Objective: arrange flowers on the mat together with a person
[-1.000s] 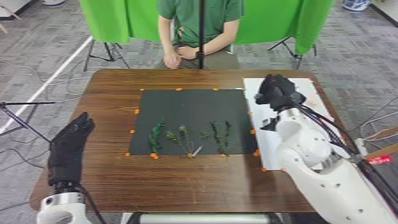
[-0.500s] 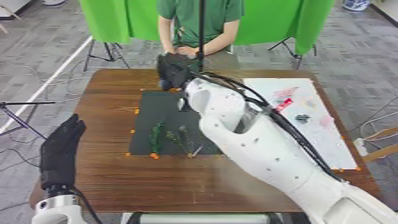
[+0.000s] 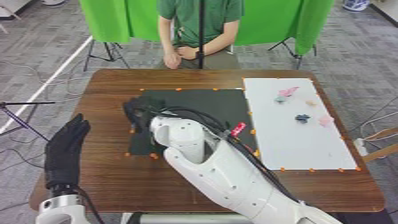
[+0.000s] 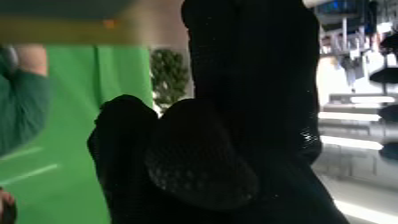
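Observation:
My right hand (image 3: 142, 111) is over the left part of the dark mat (image 3: 202, 96) in the head view, its arm crossing the mat. In the right wrist view my right hand (image 4: 253, 115) is seen against the green curtain; whether it has anything in it cannot be told. My left hand (image 3: 66, 150) lies open with straight fingers near the table's left edge. On the white sheet (image 3: 275, 135) are a pink flower (image 3: 288, 92), a dark blue one (image 3: 303, 118) and a pale pink one (image 3: 325, 121). The right arm hides the mat's lower part.
A person in a green shirt (image 3: 213, 30) sits across the brown table (image 3: 111, 85), hands together in the lap. Small orange markers dot the borders of the mat and the sheet. A green curtain (image 3: 275, 25) hangs behind.
My right hand has gone from over the white sheet to the mat's far left corner, then nearer along its left side. Its arm now covers the green sprigs. The left hand has hardly moved.

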Controlling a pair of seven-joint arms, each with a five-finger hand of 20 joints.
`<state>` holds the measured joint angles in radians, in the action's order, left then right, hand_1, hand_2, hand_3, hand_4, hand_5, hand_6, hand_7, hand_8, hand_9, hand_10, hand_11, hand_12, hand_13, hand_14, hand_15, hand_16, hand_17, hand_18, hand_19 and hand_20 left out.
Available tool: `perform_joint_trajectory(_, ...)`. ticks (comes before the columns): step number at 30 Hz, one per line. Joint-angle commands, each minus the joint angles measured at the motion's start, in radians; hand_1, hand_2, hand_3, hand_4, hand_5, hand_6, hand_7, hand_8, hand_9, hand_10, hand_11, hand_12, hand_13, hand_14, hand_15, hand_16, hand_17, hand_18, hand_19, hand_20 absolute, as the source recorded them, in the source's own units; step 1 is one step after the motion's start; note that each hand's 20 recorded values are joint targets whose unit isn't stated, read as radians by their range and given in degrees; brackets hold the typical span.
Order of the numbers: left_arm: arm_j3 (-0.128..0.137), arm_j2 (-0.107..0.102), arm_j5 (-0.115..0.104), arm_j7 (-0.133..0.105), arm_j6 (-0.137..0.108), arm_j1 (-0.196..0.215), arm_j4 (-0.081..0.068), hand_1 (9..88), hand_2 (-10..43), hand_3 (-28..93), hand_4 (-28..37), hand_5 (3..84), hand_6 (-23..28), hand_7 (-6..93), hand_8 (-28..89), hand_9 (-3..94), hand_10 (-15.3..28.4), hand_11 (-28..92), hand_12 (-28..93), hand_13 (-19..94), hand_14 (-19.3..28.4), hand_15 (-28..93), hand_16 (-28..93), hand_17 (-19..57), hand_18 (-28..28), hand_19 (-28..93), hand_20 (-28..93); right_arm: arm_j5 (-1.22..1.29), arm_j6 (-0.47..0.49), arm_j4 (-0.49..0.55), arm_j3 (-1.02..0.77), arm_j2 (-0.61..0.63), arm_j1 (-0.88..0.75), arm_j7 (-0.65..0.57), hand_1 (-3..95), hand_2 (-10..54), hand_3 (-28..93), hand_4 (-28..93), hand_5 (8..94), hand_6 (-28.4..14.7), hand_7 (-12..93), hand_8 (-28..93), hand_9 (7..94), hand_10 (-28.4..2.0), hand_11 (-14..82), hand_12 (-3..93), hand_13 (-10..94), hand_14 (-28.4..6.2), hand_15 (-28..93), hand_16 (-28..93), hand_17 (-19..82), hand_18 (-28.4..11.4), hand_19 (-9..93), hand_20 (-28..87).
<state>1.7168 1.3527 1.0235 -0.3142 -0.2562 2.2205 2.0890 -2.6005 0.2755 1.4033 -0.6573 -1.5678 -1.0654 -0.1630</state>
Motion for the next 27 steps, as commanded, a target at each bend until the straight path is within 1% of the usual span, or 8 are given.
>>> perform_joint_trajectory(1, -0.004, 0.004, 0.001, 0.004, 0.001, -0.002, -0.005, 24.3, 2.4, 67, -23.9, 45.2, 2.9, 12.1, -7, 41.8, 12.8, 13, 12, 32, 13.5, 9, -1, 9.0, 8.0, 2, 17, -0.033, 0.038, -0.009, -0.017, 0.003, -0.01, 0.001, 92.3, -9.5, -28, 37, 85.3, 2.1, 16, 4, 93.7, -8.5, 10.7, 27.3, 94, 1.3, 68, 17, 71, -9.7, 93, 47)
perform_joint_trajectory(6, 0.0, 0.006, 0.008, 0.009, 0.009, -0.007, -0.006, 24.5, 1.6, 67, -23.6, 45.1, 3.0, 11.9, -6, 41.8, 12.9, 13, 12, 32, 13.5, 9, 0, 8.8, 8.1, 2, 17, -0.017, 0.052, 0.011, -0.011, 0.015, -0.002, 0.001, 90.1, -9.5, -28, 33, 82.6, 1.7, 14, 3, 92.7, -9.5, 3.3, 26.9, 94, 1.2, 67, 17, 71, -10.0, 93, 47)
perform_joint_trajectory(10, 0.002, 0.01, 0.014, 0.016, 0.02, 0.0, -0.003, 24.7, 1.1, 67, -23.3, 45.1, 3.0, 11.9, -6, 41.8, 12.8, 13, 12, 32, 13.7, 9, 0, 8.7, 8.1, 2, 17, -0.014, 0.083, 0.026, -0.013, 0.021, -0.002, 0.012, 88.6, -9.5, -28, 31, 81.3, 2.1, 13, 1, 89.6, -10.2, 6.2, 20.4, 94, 1.2, 66, 17, 71, -9.6, 93, 45)
perform_joint_trajectory(15, 0.005, 0.014, 0.017, 0.016, 0.021, 0.003, -0.001, 25.2, 0.7, 67, -22.9, 45.1, 3.0, 12.0, -6, 41.7, 12.8, 13, 12, 32, 13.7, 9, 0, 8.5, 8.1, 2, 17, -0.005, 0.095, 0.037, -0.006, 0.034, -0.003, 0.012, 84.5, -9.5, -28, 36, 77.7, 3.1, 13, -2, 86.5, -11.5, 9.9, 14.4, 94, 1.0, 65, 17, 71, -9.8, 93, 43)
perform_joint_trajectory(17, 0.005, 0.006, 0.01, 0.012, 0.014, 0.007, 0.001, 25.4, 0.4, 67, -22.5, 45.1, 3.1, 11.9, -6, 41.7, 12.8, 13, 12, 32, 13.7, 9, 0, 8.4, 8.1, 2, 17, -0.001, 0.105, 0.043, -0.006, 0.035, 0.0, 0.007, 83.0, -9.5, -28, 39, 76.6, 3.4, 14, -3, 85.7, -11.7, 11.0, 12.8, 94, 1.0, 65, 17, 71, -9.6, 93, 43)
perform_joint_trajectory(19, 0.005, 0.006, 0.01, 0.01, 0.012, 0.009, 0.002, 25.6, 0.2, 67, -22.3, 45.1, 3.0, 11.8, -6, 41.7, 12.7, 13, 12, 32, 13.8, 9, 0, 8.3, 8.1, 2, 17, 0.008, 0.105, 0.049, -0.003, 0.037, 0.005, 0.008, 78.2, -9.5, -27, 53, 74.0, 4.0, 14, -11, 85.2, -11.7, 11.6, 11.8, 94, 1.1, 65, 17, 70, -9.6, 93, 43)
perform_joint_trajectory(20, 0.003, 0.002, 0.007, 0.01, 0.01, 0.01, 0.002, 25.7, 0.1, 67, -22.1, 45.1, 3.0, 11.8, -6, 41.7, 12.7, 13, 12, 32, 13.8, 9, 0, 8.3, 8.1, 2, 17, 0.012, 0.112, 0.056, -0.001, 0.04, 0.006, 0.001, 76.8, -9.5, -27, 56, 72.9, 4.1, 14, -12, 84.8, -11.7, 11.5, 11.7, 94, 1.1, 64, 17, 70, -9.7, 93, 42)
perform_joint_trajectory(27, 0.004, 0.005, 0.015, 0.014, 0.021, 0.007, 0.001, 26.3, -0.8, 67, -21.3, 45.0, 2.8, 12.1, -6, 41.7, 12.6, 13, 12, 32, 13.8, 9, 0, 7.9, 8.5, 2, 16, 0.025, 0.139, 0.08, 0.009, 0.053, 0.024, -0.007, 74.6, -9.5, -28, 55, 65.4, 4.5, 15, -14, 83.0, -12.1, 11.3, 11.2, 94, 1.1, 63, 17, 70, -9.6, 93, 42)
